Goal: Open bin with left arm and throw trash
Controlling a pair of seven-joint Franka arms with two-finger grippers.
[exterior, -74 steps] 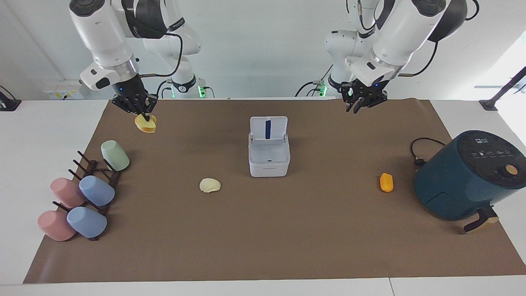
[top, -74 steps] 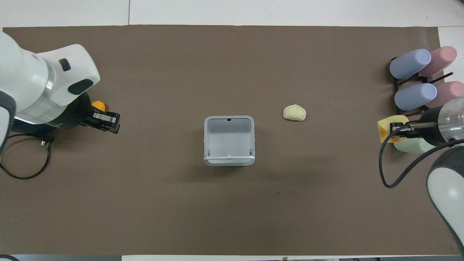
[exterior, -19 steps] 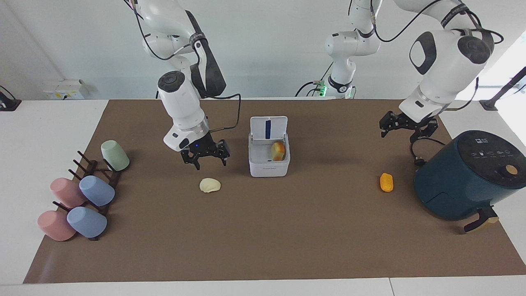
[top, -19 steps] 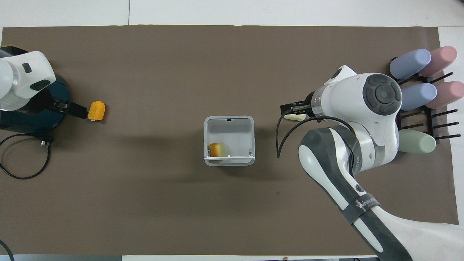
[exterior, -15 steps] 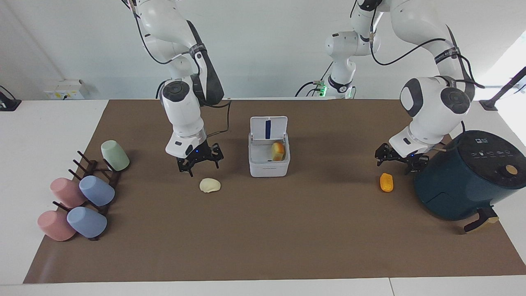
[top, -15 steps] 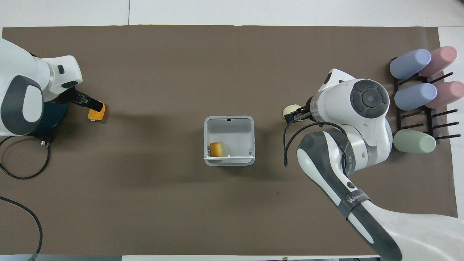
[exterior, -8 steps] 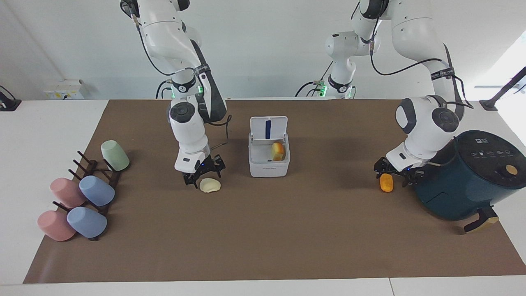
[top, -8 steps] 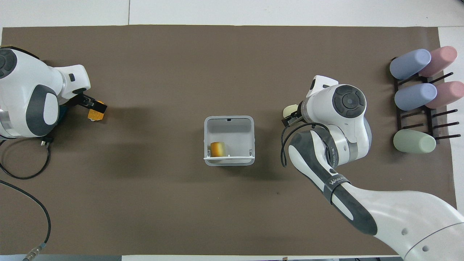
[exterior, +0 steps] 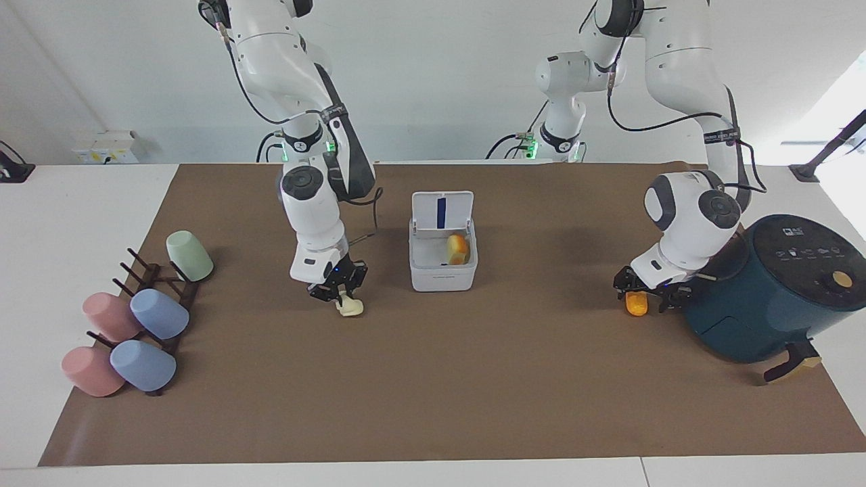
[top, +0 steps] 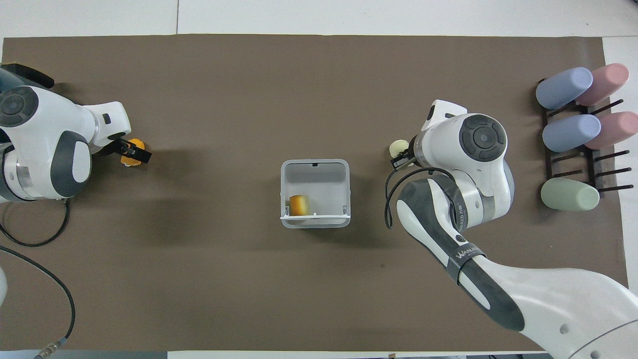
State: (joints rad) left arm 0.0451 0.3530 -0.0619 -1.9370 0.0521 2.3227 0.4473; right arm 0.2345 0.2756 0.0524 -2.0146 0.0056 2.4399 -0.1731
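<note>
The white-grey bin [exterior: 443, 270] stands mid-table with its lid [exterior: 442, 211] upright; it also shows in the overhead view [top: 315, 167]. The yellow wedge [exterior: 458, 249] lies inside it [top: 299, 205]. My right gripper [exterior: 343, 295] is down at the cream shell-shaped lump [exterior: 352, 308], partly covering it [top: 397, 147]. My left gripper [exterior: 646, 295] is open and low at the mat, with a finger on either side of the orange oblong [exterior: 634, 305], seen from above too [top: 130, 149].
The dark-teal air fryer [exterior: 778, 291] stands right beside the left gripper, its cable [top: 30, 234] looped on the mat. A rack of pastel cups [exterior: 135, 318] sits at the right arm's end of the table.
Both grippers were already down by the mat a moment ago. The right one has settled on the cream lump, the left one around the orange oblong. The wedge lies still in the bin.
</note>
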